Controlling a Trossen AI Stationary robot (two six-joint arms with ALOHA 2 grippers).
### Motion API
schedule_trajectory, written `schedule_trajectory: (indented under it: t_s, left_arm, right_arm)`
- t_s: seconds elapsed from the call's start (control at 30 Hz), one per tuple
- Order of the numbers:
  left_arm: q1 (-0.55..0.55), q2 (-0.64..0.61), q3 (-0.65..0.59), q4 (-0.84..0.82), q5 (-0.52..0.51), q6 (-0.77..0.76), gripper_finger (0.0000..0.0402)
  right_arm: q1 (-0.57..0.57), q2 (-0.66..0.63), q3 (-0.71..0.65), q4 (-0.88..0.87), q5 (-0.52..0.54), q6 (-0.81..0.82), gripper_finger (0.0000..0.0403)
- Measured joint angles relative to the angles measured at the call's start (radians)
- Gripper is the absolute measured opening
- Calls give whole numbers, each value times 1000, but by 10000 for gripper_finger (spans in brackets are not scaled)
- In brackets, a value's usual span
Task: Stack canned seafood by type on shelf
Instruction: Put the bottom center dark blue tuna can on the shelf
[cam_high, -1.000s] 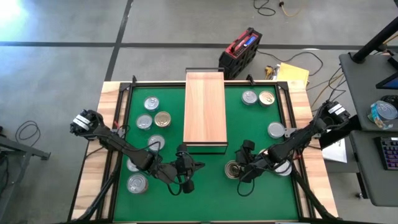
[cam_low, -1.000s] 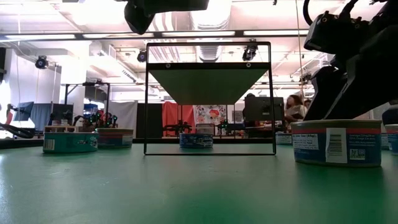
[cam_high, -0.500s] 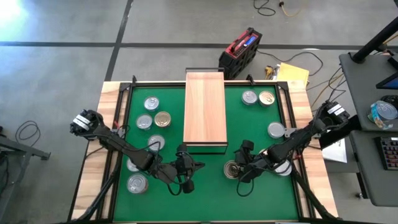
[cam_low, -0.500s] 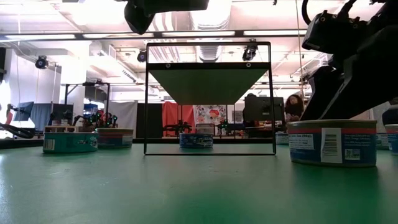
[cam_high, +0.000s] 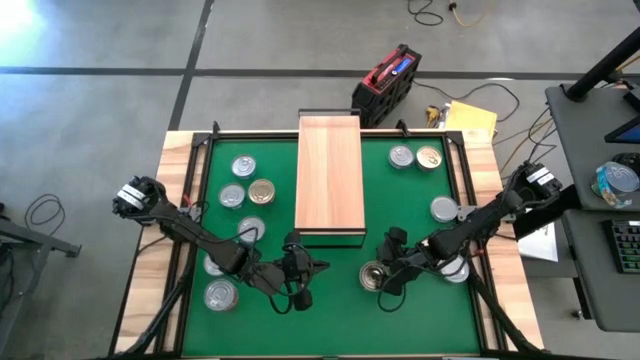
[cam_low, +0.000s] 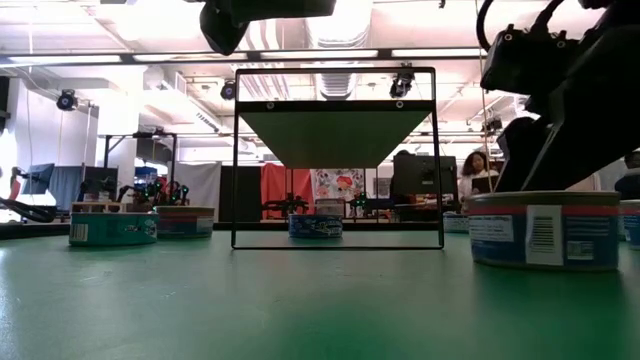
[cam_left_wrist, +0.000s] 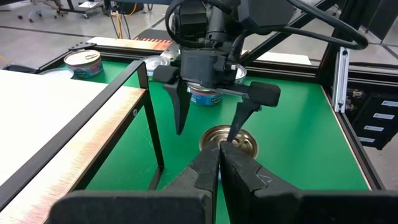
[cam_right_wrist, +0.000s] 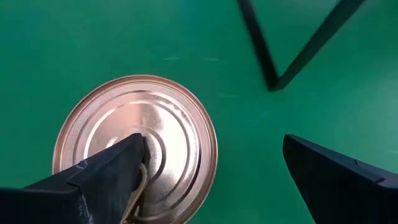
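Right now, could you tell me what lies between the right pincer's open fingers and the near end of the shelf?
Only bare green mat: the right pincer hovers at the gold-lidded can, and the high view shows nothing between it and the shelf.

High view: overhead, looking straight down on the whole surface (cam_high: 330, 320) and surrounding floor. Low view: at mat level, facing across the surface through the shelf (cam_low: 338, 135) frame into the room. Both wrist views look closely at the gold-lidded can (cam_left_wrist: 228, 141) near the shelf's corner, also seen from overhead.

no legible text; barcode on can (cam_low: 543, 228) label, print unreadable.
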Motion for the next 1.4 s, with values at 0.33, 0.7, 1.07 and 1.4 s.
schedule_trajectory:
  t_s: [0.33,0.7,1.07,1.4]
  left_arm:
    - [0,0,0,0,0,0,0]
    - [0,0,0,0,0,0,0]
    - [0,0,0,8,0,-7,0]
    - [0,0,0,8,0,-4,0]
  right_arm:
    - [-10,-93,-5,-39,-18,-61,337]
    - [-14,-205,-3,-45,-93,-53,316]
    - [-14,-79,-3,-48,-93,-44,344]
    - [-14,-32,5,-34,-116,-46,312]
